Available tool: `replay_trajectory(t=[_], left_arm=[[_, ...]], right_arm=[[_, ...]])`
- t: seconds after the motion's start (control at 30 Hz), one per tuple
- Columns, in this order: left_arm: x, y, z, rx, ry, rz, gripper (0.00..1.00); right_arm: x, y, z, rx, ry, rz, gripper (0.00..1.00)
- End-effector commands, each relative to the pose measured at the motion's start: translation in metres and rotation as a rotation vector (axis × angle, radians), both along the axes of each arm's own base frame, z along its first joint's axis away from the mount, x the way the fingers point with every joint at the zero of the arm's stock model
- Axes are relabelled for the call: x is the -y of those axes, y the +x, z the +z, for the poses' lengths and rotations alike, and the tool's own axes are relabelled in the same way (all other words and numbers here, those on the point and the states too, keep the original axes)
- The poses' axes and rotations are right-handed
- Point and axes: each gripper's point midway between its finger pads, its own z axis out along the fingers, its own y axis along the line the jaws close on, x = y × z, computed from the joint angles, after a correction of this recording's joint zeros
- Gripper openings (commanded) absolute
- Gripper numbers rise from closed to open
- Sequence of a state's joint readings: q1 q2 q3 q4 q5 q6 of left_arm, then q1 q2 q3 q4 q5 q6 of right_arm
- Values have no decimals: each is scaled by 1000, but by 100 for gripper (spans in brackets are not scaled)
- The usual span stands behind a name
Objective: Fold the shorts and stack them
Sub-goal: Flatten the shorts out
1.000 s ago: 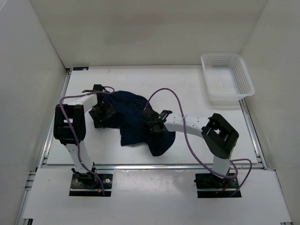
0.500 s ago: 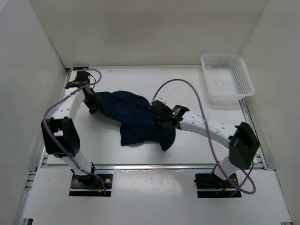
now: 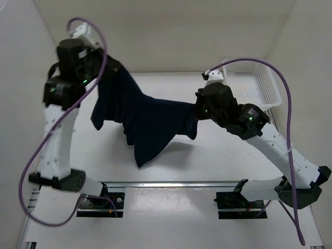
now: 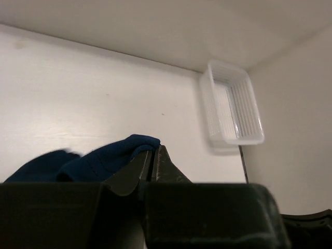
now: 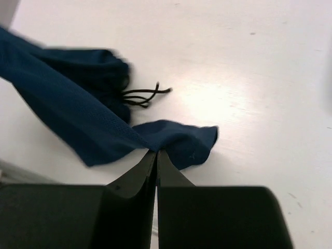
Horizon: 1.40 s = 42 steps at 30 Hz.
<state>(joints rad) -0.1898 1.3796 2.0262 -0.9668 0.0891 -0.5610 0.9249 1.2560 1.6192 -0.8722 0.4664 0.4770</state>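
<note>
The dark navy shorts (image 3: pixel 148 119) hang in the air above the table, stretched between both arms and sagging to a point near the front. My left gripper (image 3: pixel 115 68) is raised high at the back left, shut on one corner of the shorts (image 4: pixel 111 155). At mid right my right gripper (image 3: pixel 197 106) is shut on the other corner. In the right wrist view the pinched fabric (image 5: pixel 171 140) bunches just past the fingertips, and a black drawstring (image 5: pixel 142 95) dangles from the cloth.
A white mesh basket (image 3: pixel 251 87) stands at the back right corner of the table and shows in the left wrist view as the basket (image 4: pixel 232 110). White walls close in on three sides. Purple cables loop off both arms.
Both grippers closed on the shorts lying on the table, then both arms rose, the left up and back, the right toward the right, lifting and spreading the shorts.
</note>
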Motion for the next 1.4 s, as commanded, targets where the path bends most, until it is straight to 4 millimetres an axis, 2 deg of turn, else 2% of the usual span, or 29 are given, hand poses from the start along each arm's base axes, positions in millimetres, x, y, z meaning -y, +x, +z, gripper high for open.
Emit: replay_trajectory(t=[0.0, 0.07, 0.1, 0.13, 0.2, 0.23, 0.27, 0.3, 0.37, 0.4, 0.43, 0.5, 0.57, 0.63, 0.67, 0.7, 0.73, 0.77, 0.8, 0.83, 0.87, 0.9, 0.93, 0.97, 1.0, 1.07, 1.1, 1.3, 1.37], left_arm=[[65, 61, -61, -147, 84, -143, 10], [101, 83, -74, -159, 104, -183, 10], [119, 115, -90, -167, 125, -194, 10], [128, 129, -101, -180, 134, -193, 14], [145, 156, -139, -254, 146, -222, 51], [151, 157, -150, -288, 130, -240, 68], [152, 156, -157, -320, 106, -266, 83], [153, 152, -163, -347, 105, -280, 88], [143, 144, -157, -336, 121, -243, 100], [136, 138, -152, -323, 136, -231, 100], [125, 117, -144, -321, 150, -223, 100], [102, 102, -141, -326, 185, -168, 100], [83, 62, -153, -386, 236, -148, 89], [74, 15, -183, -476, 254, -163, 62], [71, 2, -195, -503, 246, -164, 32], [72, -10, -205, -521, 219, -187, 18], [65, -37, -233, -586, 214, -196, 10], [65, -50, -247, -622, 185, -198, 10], [67, -63, -259, -653, 157, -224, 10], [71, -71, -270, -659, 143, -234, 10], [64, -89, -296, -726, 131, -208, 10], [66, -98, -306, -754, 119, -217, 20], [67, -104, -314, -778, 102, -217, 80], [67, -110, -328, -802, 82, -209, 100], [70, -112, -333, -810, 63, -221, 100], [78, -113, -345, -844, 37, -244, 100], [82, -110, -350, -840, 40, -254, 100], [85, -101, -390, -945, 101, -222, 100], [90, -89, -390, -927, 88, -219, 100]], right_arm=[[20, 30, 0, 43, -28, -87, 0], [36, 59, -23, 12, -44, -142, 0], [37, 77, -29, 15, -26, -158, 0], [61, 99, -38, -5, -19, -230, 0], [66, 119, -56, -71, 28, -211, 0], [83, 141, -82, -153, 11, -245, 3], [86, 147, -95, -216, -3, -228, 13], [93, 152, -107, -302, -24, -242, 27], [101, 153, -112, -299, -60, -270, 41], [101, 146, -104, -263, -57, -269, 70], [99, 140, -117, -273, -63, -259, 78], [106, 127, -115, -266, -58, -289, 81], [110, 110, -133, -306, -70, -301, 81], [111, 93, -133, -304, -41, -292, 75], [107, 74, -144, -338, -21, -266, 71], [104, 64, -150, -358, -14, -250, 66], [104, 56, -157, -379, -2, -250, 56], [100, 45, -160, -387, 8, -231, 51], [102, 33, -179, -443, 9, -245, 46], [99, 23, -187, -477, 27, -233, 35], [99, 16, -196, -509, 36, -231, 30], [97, 10, -201, -525, 53, -229, 26], [99, 0, -219, -582, 64, -247, 25], [92, -2, -219, -597, 118, -220, 29], [86, -5, -223, -614, 144, -200, 40], [83, -7, -234, -661, 195, -205, 74], [79, -3, -232, -655, 218, -195, 79], [67, -2, -242, -701, 247, -168, 87], [66, -3, -248, -716, 230, -172, 87]])
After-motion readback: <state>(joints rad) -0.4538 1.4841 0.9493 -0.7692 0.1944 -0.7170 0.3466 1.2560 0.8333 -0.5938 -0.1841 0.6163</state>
